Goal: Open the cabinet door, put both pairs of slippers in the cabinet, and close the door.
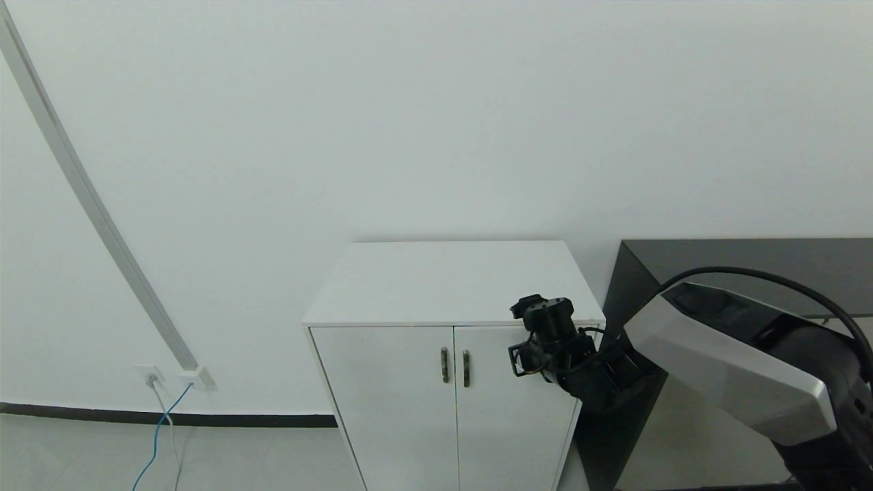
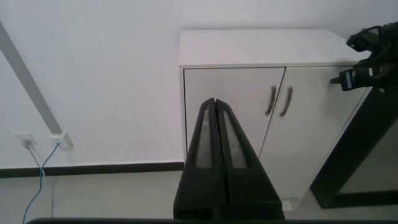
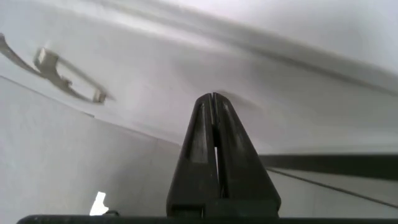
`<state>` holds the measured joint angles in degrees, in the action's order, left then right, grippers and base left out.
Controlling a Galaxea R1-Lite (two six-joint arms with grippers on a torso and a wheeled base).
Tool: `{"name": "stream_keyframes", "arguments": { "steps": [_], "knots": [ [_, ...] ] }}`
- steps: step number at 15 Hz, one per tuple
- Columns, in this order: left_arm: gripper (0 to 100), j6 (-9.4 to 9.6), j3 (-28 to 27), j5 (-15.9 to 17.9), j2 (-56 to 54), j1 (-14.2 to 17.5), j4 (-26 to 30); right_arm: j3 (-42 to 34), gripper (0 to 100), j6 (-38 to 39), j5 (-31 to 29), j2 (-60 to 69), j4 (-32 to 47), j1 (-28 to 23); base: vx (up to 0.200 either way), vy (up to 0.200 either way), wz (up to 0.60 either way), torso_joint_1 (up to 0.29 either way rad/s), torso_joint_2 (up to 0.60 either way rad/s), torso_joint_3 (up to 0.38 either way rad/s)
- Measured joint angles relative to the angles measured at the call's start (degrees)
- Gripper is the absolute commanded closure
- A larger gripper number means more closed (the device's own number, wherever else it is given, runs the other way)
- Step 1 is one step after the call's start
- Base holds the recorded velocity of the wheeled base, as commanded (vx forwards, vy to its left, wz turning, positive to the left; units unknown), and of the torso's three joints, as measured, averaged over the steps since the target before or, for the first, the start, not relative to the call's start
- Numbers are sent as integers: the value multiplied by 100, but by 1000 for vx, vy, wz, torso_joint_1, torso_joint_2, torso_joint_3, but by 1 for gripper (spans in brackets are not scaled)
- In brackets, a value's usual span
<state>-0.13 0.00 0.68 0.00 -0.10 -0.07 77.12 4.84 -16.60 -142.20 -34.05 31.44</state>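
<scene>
Head view: the cabinet (image 1: 443, 286) stands shut, and the right end effector (image 1: 518, 358) hangs close to the right door (image 1: 511, 429), whose upright handle (image 1: 466, 368) lies just to its left. Left wrist view: the left end effector (image 2: 215, 102), fingers pressed together and empty, sits well back from the cabinet. Right wrist view: the right end effector is closed on nothing, and the handle lies off to one side of its tips.

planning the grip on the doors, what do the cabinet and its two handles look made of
The cabinet looks like laminated or painted board, matte white: flat, even faces with thin edge lines. The door handles appear to be metal with a dull bronze-grey finish: slim curved bars that catch light in the right wrist view, though coated plastic is possible.
</scene>
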Motion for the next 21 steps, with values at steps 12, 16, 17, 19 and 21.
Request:
{"name": "stream_keyframes", "arguments": {
  "steps": [12, 16, 17, 19, 21],
  "knots": [
    [100, -9, 0, -6, 0, 0, 0, 201, 100, 139, -9, -199, -18, -83, 0, 0, 0, 0, 0, 0],
    [100, -29, 0, -6, 0, 0, 0, -457, 100, 154, -6, 155, -336, 20, 0, 0, 0, 0, 0, 0],
    [100, -29, 0, -6, 0, 0, 0, -713, 100, 150, -4, 295, -468, 59, 0, 0, 0, 0, 0, 0],
    [100, -29, 0, -2, 0, 0, 0, -1169, 100, 151, -4, 560, -697, 146, 0, 0, 0, 0, 0, 0],
    [100, -29, 0, -2, 0, 0, 0, -1725, 100, 151, -12, 872, -1048, 246, 0, 0, 0, 0, 0, 0]
  ]
}}
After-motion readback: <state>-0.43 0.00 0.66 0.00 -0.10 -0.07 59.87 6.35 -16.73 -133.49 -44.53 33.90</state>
